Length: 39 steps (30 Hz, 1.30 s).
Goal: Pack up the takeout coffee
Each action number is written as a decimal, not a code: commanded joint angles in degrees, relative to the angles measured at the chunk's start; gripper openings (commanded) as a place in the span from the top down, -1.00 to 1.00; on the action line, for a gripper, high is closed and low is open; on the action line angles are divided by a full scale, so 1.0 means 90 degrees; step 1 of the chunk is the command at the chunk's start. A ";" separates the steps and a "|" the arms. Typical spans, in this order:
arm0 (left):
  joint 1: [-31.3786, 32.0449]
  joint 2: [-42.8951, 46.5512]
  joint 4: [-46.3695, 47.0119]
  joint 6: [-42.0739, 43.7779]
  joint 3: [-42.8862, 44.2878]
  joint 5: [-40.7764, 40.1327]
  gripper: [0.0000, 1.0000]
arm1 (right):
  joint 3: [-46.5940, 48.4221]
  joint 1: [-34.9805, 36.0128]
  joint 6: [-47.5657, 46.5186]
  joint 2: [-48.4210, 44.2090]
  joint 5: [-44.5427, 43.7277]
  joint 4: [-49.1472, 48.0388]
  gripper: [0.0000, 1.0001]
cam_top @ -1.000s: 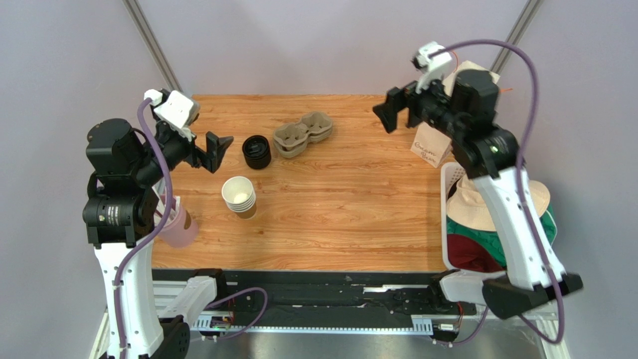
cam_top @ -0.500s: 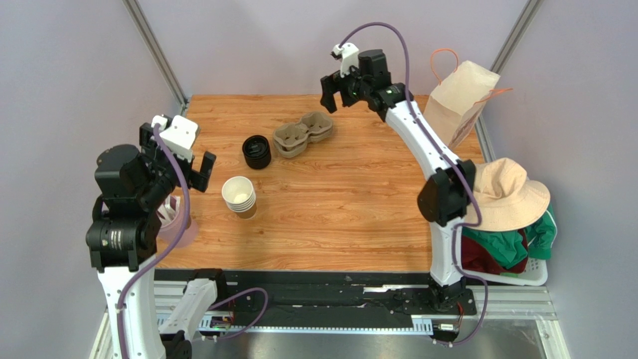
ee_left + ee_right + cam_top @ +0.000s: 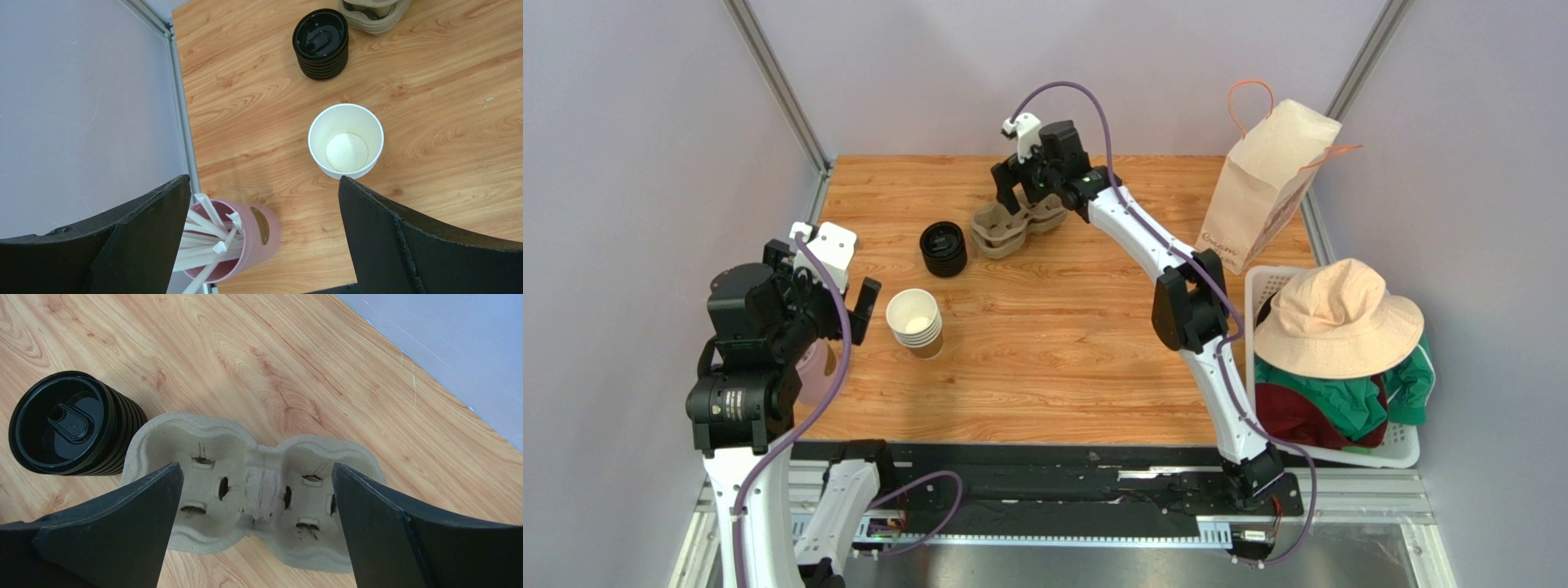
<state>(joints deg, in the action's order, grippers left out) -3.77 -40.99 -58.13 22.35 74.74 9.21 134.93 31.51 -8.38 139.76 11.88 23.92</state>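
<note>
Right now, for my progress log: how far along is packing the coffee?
Nothing looks done: cups and lids sit in separate stacks, away from the bag. In hand: the right gripper hovers open over the cup tray; the left gripper is open. Left: lidding, traying, bagging.

A stack of brown paper cups (image 3: pixel 914 322), lidless and white inside, stands upright on the counter (image 3: pixel 1075 331), mouth up, nearer the arm bases than the pulp cup carrier (image 3: pixel 1019 223) and to its left; a stack of black sip lids (image 3: pixel 944 249) sits just left of that carrier; a tan paper bag (image 3: pixel 1266 186) stands well to its right.
</note>
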 commanded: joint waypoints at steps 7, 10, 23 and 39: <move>-0.0226 -0.0133 0.0062 -0.0188 0.0289 0.0382 -0.97 | 0.0222 -0.0063 0.0072 0.0447 0.0125 -0.0071 -0.95; -0.0255 -0.0143 0.0023 -0.0208 0.0260 0.0470 -0.97 | 0.0222 -0.0073 0.0072 0.0496 0.0203 0.0183 -0.95; -0.0255 -0.0172 0.0023 -0.0247 0.0192 0.0529 -0.97 | 0.0212 -0.0044 0.0043 0.0642 0.0682 0.0349 -0.75; -0.0245 -0.0172 0.0043 -0.0266 0.0094 0.0510 -0.96 | 0.0535 -0.0005 0.0140 0.1014 0.0516 0.0203 -0.58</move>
<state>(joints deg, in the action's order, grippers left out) -5.72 -42.17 -58.54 20.91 75.48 13.04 136.57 30.81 -7.79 148.42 16.62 27.24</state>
